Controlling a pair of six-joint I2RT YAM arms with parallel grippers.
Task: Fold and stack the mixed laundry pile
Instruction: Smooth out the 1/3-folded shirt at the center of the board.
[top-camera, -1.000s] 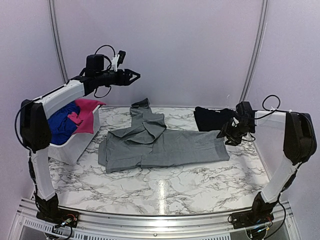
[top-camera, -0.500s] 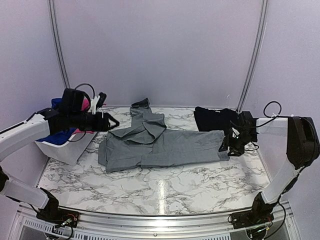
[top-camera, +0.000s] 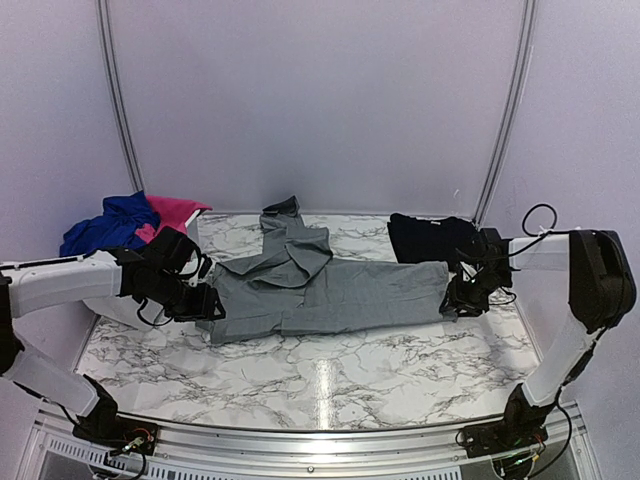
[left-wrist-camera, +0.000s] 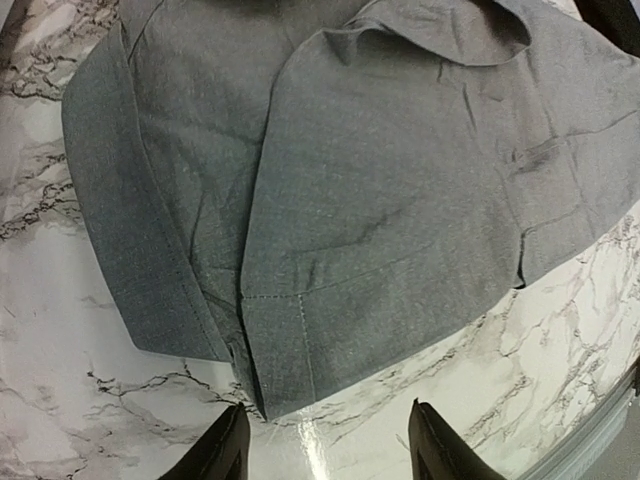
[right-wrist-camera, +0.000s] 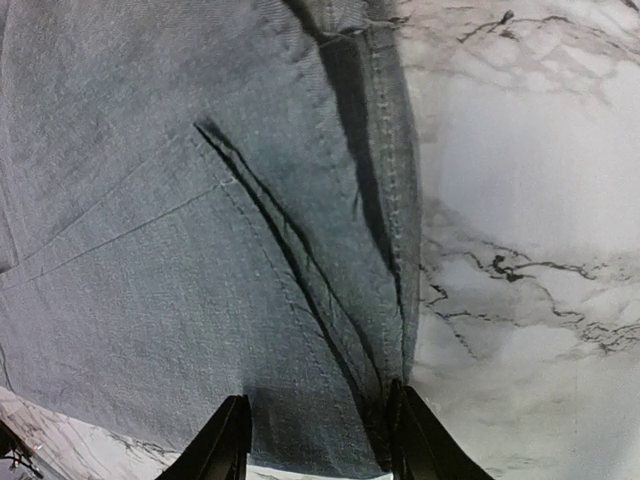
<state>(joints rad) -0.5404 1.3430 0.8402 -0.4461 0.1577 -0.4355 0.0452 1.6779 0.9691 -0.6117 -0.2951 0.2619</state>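
Grey shirt lies spread flat on the marble table between my two claws. My left gripper is at its near hem corner, jaws apart. My right gripper straddles the opposite hem seam, jaws apart too, nothing clamped. Behind the right claw is a black garment; behind the left, blue and pink pieces.

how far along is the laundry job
Done: only the black garment looks set aside, at the back right. In hand: the grey shirt lies spread out, with the left gripper and right gripper open at its ends. Left: folding it, plus the blue piece and pink piece.
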